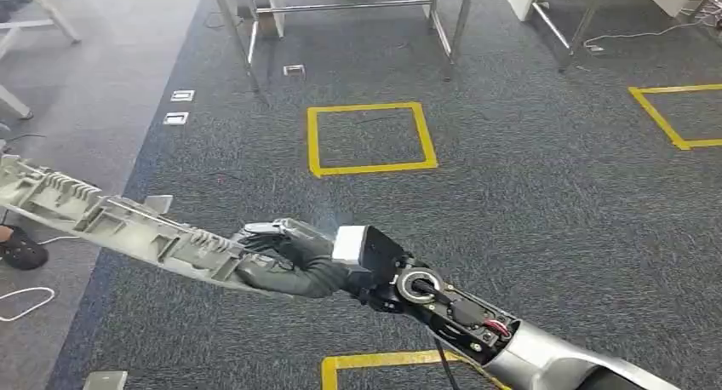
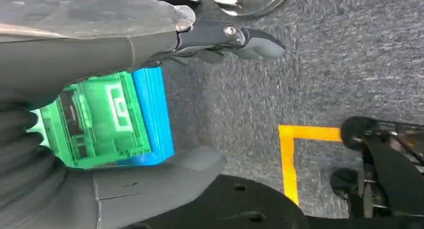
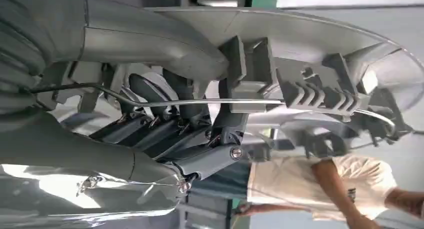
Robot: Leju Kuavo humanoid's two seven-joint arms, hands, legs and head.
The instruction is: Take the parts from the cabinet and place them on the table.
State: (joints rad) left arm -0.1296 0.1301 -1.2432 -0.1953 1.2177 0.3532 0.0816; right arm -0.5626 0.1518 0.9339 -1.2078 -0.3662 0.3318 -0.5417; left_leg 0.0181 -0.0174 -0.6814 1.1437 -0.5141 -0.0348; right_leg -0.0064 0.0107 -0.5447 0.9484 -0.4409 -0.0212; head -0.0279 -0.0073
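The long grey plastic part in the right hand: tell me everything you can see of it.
The long grey plastic part is a pale grey moulded strip, ribbed, with clips and small tabs along its length. The right hand grips it at one end; the rest juts out to the robot's left, slightly tilted, above the dark carpet. In the right wrist view its underside shows slotted ribs and a thin wire running along it, with dark fingers wrapped beneath.

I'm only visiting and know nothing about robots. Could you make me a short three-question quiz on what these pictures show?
1. True or false: the right robot hand holds a long grey plastic part.
2. What colour are the tape squares on the carpet? A red, B yellow, C white.
3. Fill in: in the left wrist view, the left robot hand hangs with ______ in it.

Key: 1 true; 2 B; 3 nothing.
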